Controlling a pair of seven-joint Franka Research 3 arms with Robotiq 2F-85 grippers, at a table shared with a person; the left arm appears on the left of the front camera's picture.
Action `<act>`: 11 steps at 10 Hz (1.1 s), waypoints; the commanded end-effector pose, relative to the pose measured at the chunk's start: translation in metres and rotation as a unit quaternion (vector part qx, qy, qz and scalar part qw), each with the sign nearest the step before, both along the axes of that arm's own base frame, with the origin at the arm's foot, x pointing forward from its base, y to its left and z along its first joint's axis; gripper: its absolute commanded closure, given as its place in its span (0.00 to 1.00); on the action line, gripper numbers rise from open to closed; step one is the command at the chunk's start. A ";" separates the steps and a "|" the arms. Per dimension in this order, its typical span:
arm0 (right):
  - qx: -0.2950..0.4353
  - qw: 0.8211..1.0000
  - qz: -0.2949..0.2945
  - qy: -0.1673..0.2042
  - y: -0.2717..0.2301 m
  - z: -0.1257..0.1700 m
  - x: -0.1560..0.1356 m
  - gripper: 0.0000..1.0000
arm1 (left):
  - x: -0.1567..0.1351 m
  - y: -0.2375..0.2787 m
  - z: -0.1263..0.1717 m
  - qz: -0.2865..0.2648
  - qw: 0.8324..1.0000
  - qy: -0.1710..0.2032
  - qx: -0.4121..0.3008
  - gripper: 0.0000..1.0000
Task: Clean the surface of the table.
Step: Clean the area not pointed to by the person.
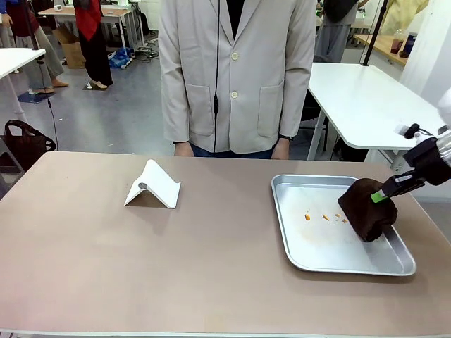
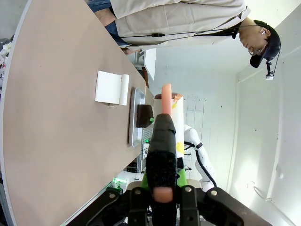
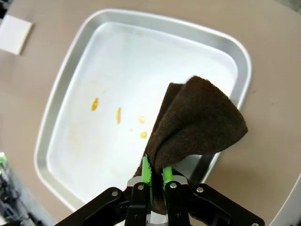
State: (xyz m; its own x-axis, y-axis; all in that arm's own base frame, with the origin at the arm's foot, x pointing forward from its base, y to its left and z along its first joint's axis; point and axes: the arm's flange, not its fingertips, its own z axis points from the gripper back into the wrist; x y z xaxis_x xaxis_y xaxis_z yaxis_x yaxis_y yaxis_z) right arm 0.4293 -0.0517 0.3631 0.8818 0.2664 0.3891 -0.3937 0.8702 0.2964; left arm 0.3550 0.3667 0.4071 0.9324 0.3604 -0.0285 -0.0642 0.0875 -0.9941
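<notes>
The counter has its long axis running from 9 o'clock to 3 o'clock in the front view. Its far edge, at 12 o'clock, faces the person.

The right gripper hangs over the 3 o'clock end. Its jaws are pressed together on a fold of a brown cloth, and the lower part of the cloth seems to touch the floor of the silver tray. So the cloth is over the tray and not on the bare counter.

The open surface lies toward 9 o'clock from these jaws, past the tray's rim. I judge that a wipe must travel that way, along the long axis. Some orange spots sit in the tray just at 9 o'clock of the cloth. A white folded stand rests on the counter farther toward 9 o'clock.

The left gripper has its jaws closed on a long black thing with pinkish ends; what it is I cannot tell. Of the two arms, the right one is the one with the cloth.
</notes>
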 end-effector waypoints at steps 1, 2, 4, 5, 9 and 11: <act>0.007 1.000 -0.015 -0.009 0.014 -0.021 0.007 0.90 | -0.004 -0.005 0.003 0.003 1.000 -0.002 0.000 0.78; 0.018 1.000 -0.010 -0.007 0.021 -0.033 0.010 0.90 | -0.004 -0.005 0.003 0.003 1.000 -0.002 0.000 0.78; 0.035 0.999 -0.001 0.009 0.032 -0.049 0.014 0.90 | -0.004 -0.005 0.003 0.003 1.000 -0.002 0.000 0.78; 0.043 0.999 0.006 0.015 0.039 -0.056 0.015 0.90 | -0.004 -0.005 0.003 0.003 1.000 -0.002 0.000 0.78; 0.075 0.995 0.045 0.038 0.075 -0.081 0.017 0.90 | -0.004 -0.005 0.003 0.003 1.000 -0.002 0.000 0.78; 0.098 0.992 0.066 0.048 0.092 -0.086 0.017 0.90 | -0.004 -0.005 0.003 0.003 1.000 -0.002 0.000 0.78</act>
